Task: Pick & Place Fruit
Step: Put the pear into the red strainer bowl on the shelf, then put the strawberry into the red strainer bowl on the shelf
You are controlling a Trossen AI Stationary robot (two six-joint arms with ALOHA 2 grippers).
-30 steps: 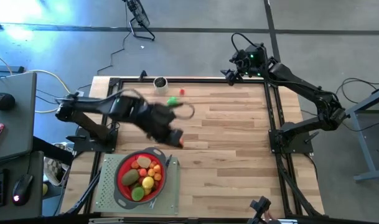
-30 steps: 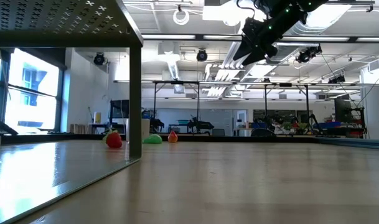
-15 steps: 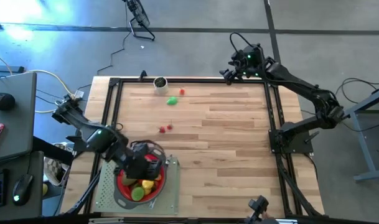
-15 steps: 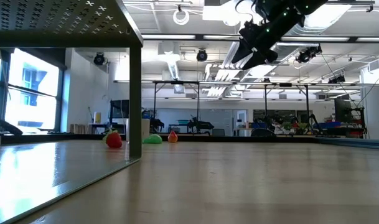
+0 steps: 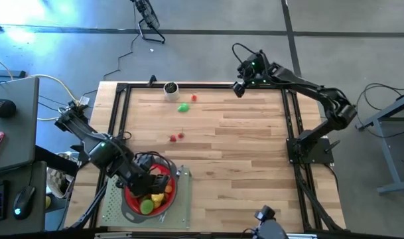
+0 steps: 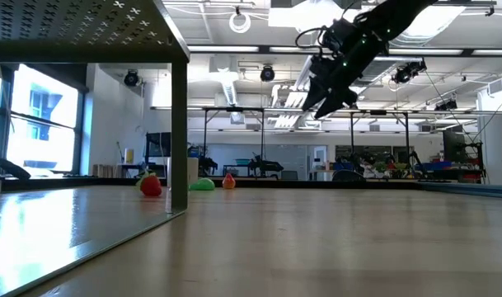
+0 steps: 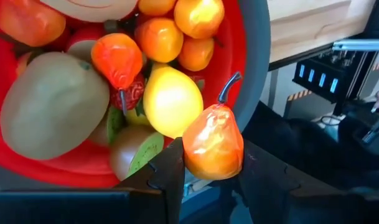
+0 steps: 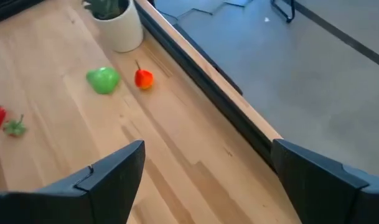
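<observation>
- While I hold my left gripper over the red bowl, its two fingers are squeezed on a little orange pear.
- That pear hangs right at the grey rim, not over the middle.
- So if I let go now, I think it could hit the rim and bounce out onto the green mat.
- I should slide a bit more over the middle first.
- Lots of fruit sits in the bowl already: a yellow lemon, a brown kiwi, a few oranges and more.
- That pile is high, so a dropped pear might roll off the top and push another fruit out.
- If I go down too low, my fingers might poke the lemon and shake the whole pile.
- My right gripper is up in the air by the far edge of the table, with its fingers spread wide and nothing in them.
- Four small fruits wait on the wood: a green one, an orange-red one just beside it, and two small red ones nearer the middle.
- A little white pot stands near the green fruit, and my right arm might knock it over when it reaches there.
</observation>
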